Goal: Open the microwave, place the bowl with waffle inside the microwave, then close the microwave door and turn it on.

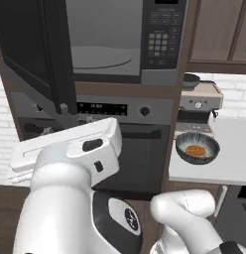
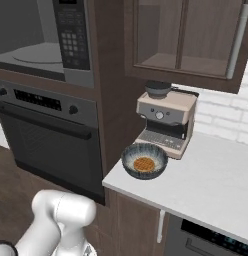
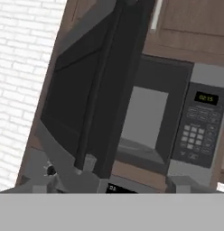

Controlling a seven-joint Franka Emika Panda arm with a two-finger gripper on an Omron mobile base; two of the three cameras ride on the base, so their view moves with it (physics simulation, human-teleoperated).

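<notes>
Speckled blue-grey bowl (image 2: 144, 161), orange-brown waffle (image 2: 144, 164)

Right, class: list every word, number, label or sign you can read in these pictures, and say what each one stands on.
"02:15", roughly, in pale digits: display at the top of the microwave keypad panel; slightly blurred.
Keypad buttons: marks too small to read.
Oven control strip display: a row of light characters, too blurred to read.
Coffee machine: a round dial, no legible label.
Bowl, waffle: no text.

only readable thing is the microwave (image 3: 177, 122) clock display (image 3: 206, 98), looks like 02:15, keypad (image 3: 191, 135) labels too blurry
</notes>
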